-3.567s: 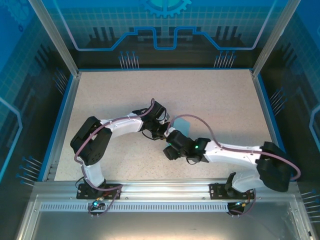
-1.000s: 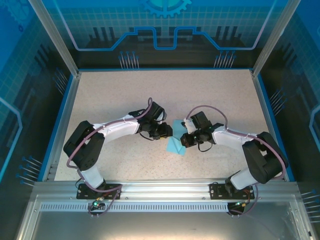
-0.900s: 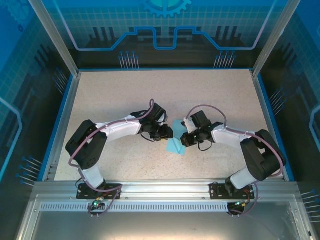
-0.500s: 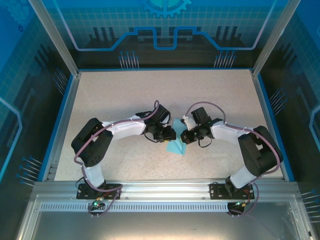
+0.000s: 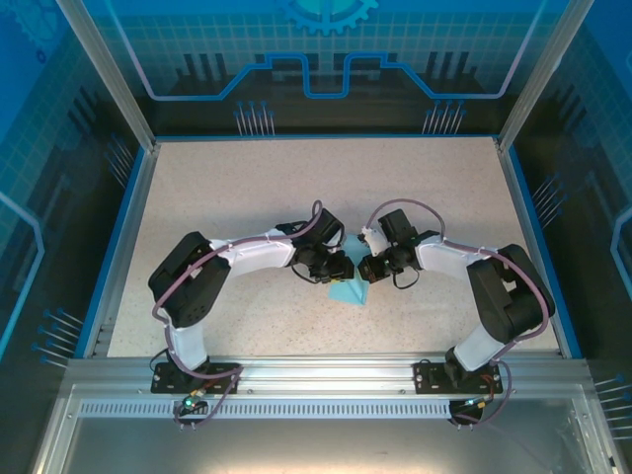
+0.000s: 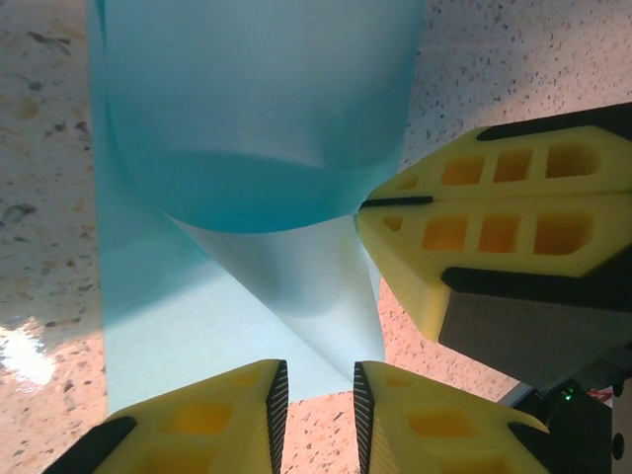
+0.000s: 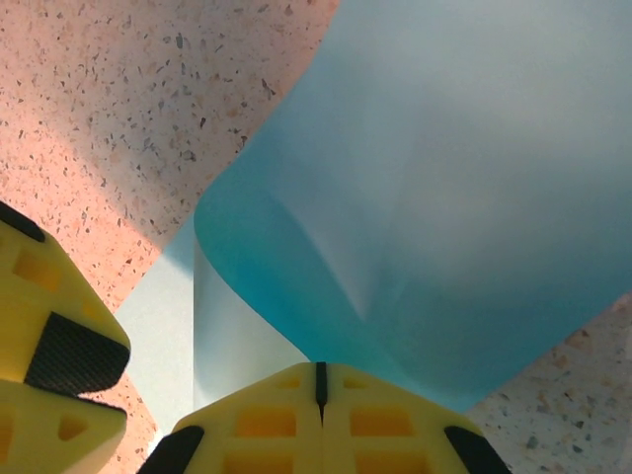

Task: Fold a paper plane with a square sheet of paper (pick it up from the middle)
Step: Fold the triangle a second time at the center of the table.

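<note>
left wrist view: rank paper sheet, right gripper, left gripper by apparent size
1. square sheet of paper, largest by far.
2. right gripper, shut on the sheet's edge.
3. left gripper, cropped at the frame bottom and nearest the camera, so 2 versus 3 is unsure.

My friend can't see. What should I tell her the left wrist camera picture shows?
A light-blue square sheet of paper curls up off a speckled table, pinched at its edge by the right arm's yellow fingers. The left arm's fingers sit at the bottom, slightly apart, near the paper's lower edge.
</note>
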